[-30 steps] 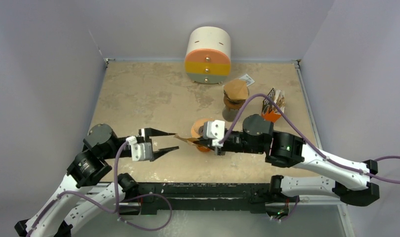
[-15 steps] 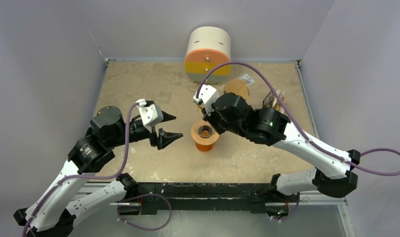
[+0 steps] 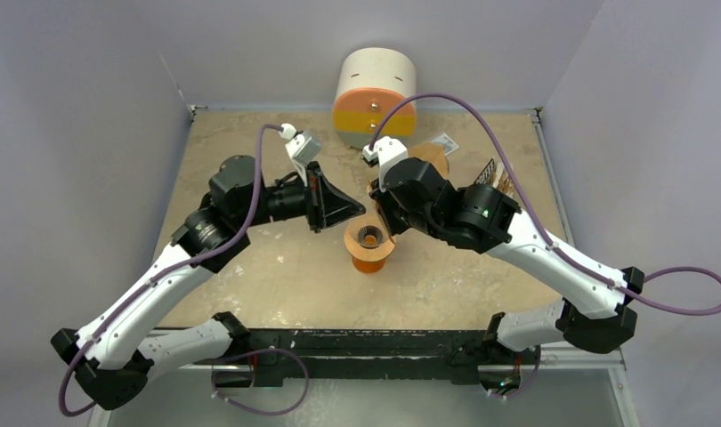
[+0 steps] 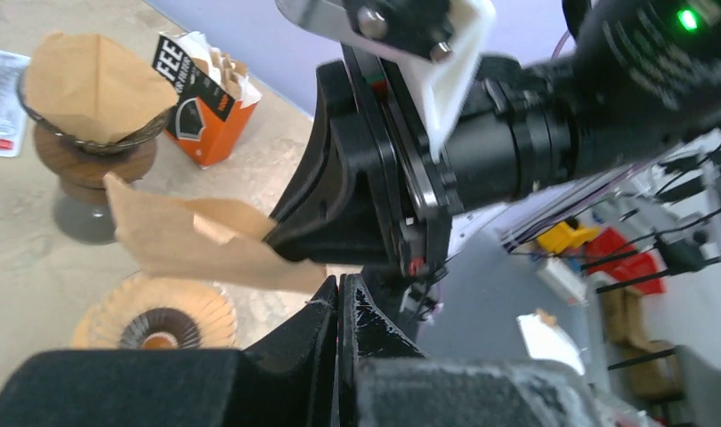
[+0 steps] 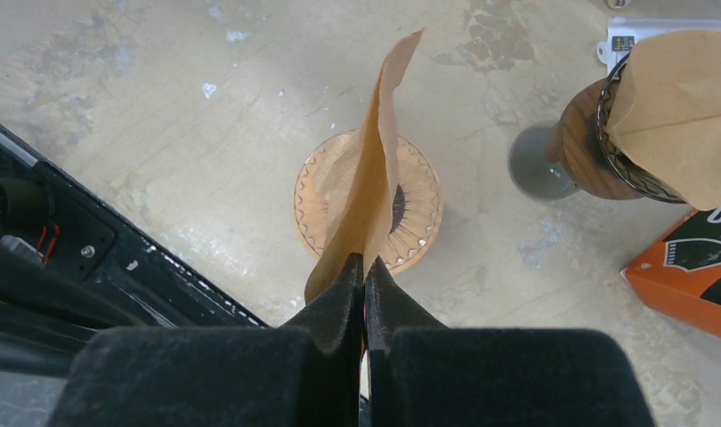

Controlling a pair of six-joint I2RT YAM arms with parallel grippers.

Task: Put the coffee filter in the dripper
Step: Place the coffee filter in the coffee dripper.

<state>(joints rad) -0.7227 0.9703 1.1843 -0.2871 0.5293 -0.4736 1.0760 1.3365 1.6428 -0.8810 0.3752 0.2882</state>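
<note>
Top view: the right arm (image 3: 482, 218) covers its own pincer tips and nearly all of the coffee filter (image 5: 375, 169), plus half of a second dripper (image 5: 584, 156) on a wooden stand at 1 o'clock. Right wrist view: the filter, folded flat and upright on edge, is over the orange dripper (image 5: 419, 213) on the worktop (image 3: 250, 178), 12 o'clock from the tips; can't tell if they touch. Right pincer (image 5: 364, 267) is fully closed, pinching the filter's lower edge. Left pincer (image 4: 339, 286) is closed and empty, at 11 o'clock of the dripper from above, just beside the filter.
</note>
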